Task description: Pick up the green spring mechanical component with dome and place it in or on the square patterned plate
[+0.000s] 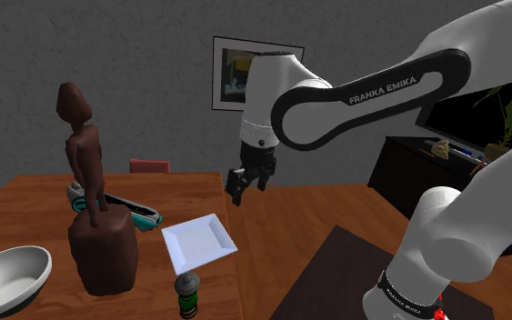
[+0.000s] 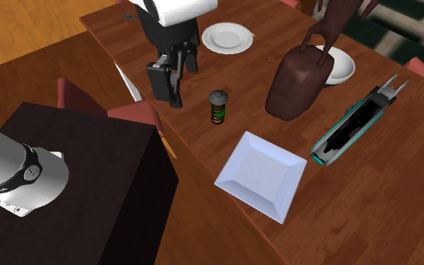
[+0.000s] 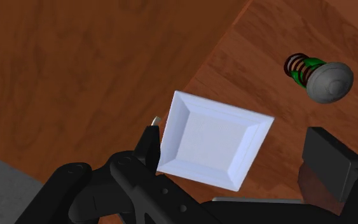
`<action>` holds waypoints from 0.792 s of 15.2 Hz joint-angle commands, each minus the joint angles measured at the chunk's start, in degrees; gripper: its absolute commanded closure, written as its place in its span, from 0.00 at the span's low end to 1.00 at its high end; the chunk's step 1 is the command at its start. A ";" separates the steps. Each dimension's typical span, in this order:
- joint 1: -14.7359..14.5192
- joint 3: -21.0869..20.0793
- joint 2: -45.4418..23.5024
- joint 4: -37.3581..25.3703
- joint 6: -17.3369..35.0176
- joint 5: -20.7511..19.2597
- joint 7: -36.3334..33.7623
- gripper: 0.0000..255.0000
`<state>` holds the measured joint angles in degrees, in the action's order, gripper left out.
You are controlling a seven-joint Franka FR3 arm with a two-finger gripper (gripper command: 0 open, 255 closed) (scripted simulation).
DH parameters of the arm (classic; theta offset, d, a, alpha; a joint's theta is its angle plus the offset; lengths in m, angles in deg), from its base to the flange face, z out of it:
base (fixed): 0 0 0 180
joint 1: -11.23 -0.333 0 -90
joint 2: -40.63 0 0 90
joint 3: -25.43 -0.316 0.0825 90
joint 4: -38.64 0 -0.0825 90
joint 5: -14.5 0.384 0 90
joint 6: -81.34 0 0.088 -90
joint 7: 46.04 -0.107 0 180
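While the gripper (image 1: 249, 182) hangs above the table (image 2: 398, 196) with its fingers spread wide and nothing between them, the spring (image 2: 218, 108) stands upright near the table's edge, grey dome on top. It is near the white square plate (image 2: 263, 175) but not touching it, with a brown statue (image 1: 99, 245) close by.

The shoulder view is dim: the grey wall (image 1: 154, 55) sits murky, and the white arm (image 1: 481, 45) at 2 o'clock is its brightest surface. The second exterior view is evenly lit, the counter (image 2: 398, 188) warm and free of glare, the plate (image 2: 261, 177) softly shaded along its bevels. In the wrist view the floor (image 3: 75, 63) darkens toward 9 o'clock; light possibly falls from overhead.
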<state>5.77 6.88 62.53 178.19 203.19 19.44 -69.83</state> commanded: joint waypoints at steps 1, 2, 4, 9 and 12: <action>-0.20 -1.64 -3.59 -0.59 2.60 -0.26 -1.99 0.00; -0.28 -2.48 -5.54 -1.09 3.82 -0.57 -3.10 0.00; -0.42 -4.11 -9.58 -2.29 6.15 -1.49 -5.44 0.00; -1.11 -7.38 -20.45 -6.49 11.13 -5.74 -12.17 0.00; -2.28 -8.31 -27.33 -9.84 13.36 -9.40 -16.62 0.00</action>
<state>3.84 -1.20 37.60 169.06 215.29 11.35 -84.97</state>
